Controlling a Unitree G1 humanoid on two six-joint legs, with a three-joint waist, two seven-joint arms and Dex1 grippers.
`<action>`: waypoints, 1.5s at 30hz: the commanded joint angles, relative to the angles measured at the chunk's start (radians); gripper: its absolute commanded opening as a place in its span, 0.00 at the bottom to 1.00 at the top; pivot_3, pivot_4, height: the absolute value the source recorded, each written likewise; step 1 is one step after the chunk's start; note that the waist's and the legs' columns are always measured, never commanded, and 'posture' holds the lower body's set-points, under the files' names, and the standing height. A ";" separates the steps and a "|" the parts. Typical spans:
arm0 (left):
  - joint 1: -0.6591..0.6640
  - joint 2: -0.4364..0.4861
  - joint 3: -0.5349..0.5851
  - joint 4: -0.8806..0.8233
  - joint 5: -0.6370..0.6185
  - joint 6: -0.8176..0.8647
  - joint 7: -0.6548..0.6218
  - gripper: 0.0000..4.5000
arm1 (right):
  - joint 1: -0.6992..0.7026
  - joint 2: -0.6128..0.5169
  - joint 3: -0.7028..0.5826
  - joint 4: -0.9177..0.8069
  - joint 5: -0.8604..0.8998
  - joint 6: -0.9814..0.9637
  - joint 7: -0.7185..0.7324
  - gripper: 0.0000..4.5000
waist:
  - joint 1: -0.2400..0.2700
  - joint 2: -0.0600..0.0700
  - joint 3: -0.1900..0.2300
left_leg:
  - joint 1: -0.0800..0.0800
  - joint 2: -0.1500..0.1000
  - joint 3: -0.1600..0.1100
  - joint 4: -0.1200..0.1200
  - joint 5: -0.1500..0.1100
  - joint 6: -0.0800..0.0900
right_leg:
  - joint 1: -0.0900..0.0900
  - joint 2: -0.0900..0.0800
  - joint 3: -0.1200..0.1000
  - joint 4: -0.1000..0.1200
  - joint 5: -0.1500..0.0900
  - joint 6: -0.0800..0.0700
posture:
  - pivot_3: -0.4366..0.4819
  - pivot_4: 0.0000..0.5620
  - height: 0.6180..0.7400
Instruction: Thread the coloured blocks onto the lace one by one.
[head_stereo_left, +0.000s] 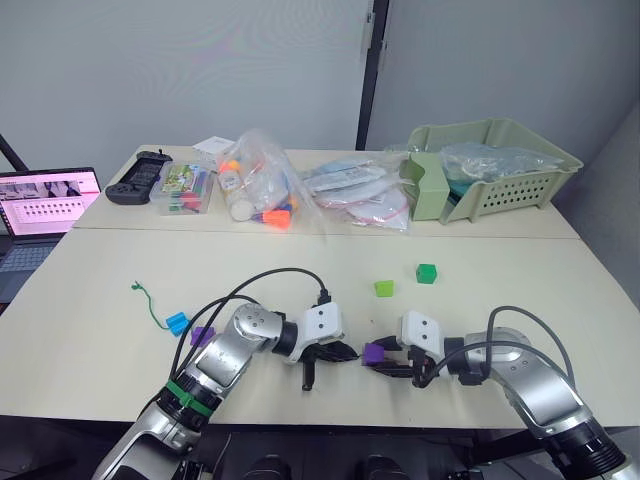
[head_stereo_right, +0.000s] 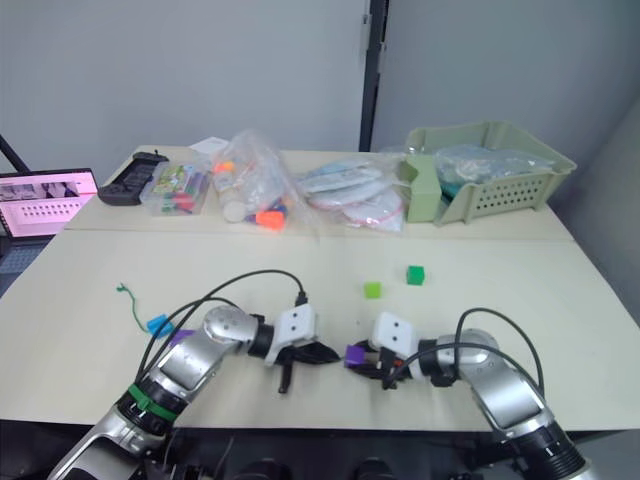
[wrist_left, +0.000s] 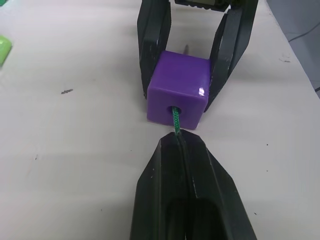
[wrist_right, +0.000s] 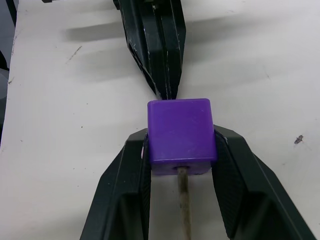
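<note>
Two grippers: meet at the small purple plastic cube (head_stereo_left: 374, 352), the landmark here, near the table's front edge.
Right gripper (wrist_right: 181, 150): fingers narrowed onto the purple cube's two side faces, holding it just off the tabletop.
Left gripper (wrist_left: 177, 141): fingers pressed together on the thin green braided lace (wrist_left: 175, 120), right at the cube's near face.
Lace: enters the cube's hole on the left gripper's side; its stiff pale tip (wrist_right: 183, 192) pokes out of the opposite face.
Step, as I judge: cube being threaded; tip is through, ready to be drawn on.
Handling: cube looks light, hard and smooth, so it could twist if squeezed off-centre; best held by flat opposite faces clear of the hole. Lace is limp except the tip; take it at the tip.
Left of the cube: bright blue cube (head_stereo_left: 177, 323) and second purple cube (head_stereo_left: 201, 336), side by side on the lace's trailing end.
Beyond the cube: light green cube (head_stereo_left: 384, 288) and dark green cube (head_stereo_left: 427, 273), loose, well apart from the grippers.
</note>
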 joint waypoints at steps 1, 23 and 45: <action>-0.027 -0.024 -0.010 -0.026 0.004 0.006 0.010 0.00 | 0.008 -0.005 0.005 -0.016 0.000 0.013 -0.001 0.26 | 0.000 0.000 0.000 | 0.000 0.000 0.000 0.000 0.000 0.000 | 0.000 0.000 0.000 0.000 0.000 0.000 | 0.48 0.27 1.00; -0.019 0.041 0.047 -0.093 -0.083 0.019 -0.073 0.84 | 0.017 -0.021 -0.063 -0.084 0.056 0.091 -0.024 0.87 | 0.001 0.000 0.000 | -0.001 0.000 0.000 0.000 0.000 0.000 | -0.001 0.000 0.000 0.000 0.000 0.000 | 0.48 0.27 1.00; -0.116 -0.125 -0.034 0.202 0.039 -0.195 -0.063 0.50 | 0.169 -0.092 -0.162 -0.114 0.065 0.064 -0.068 1.00 | -0.001 0.000 0.000 | -0.003 0.000 0.005 0.000 0.000 0.000 | -0.001 0.001 0.000 -0.003 0.000 0.001 | 0.48 0.27 1.00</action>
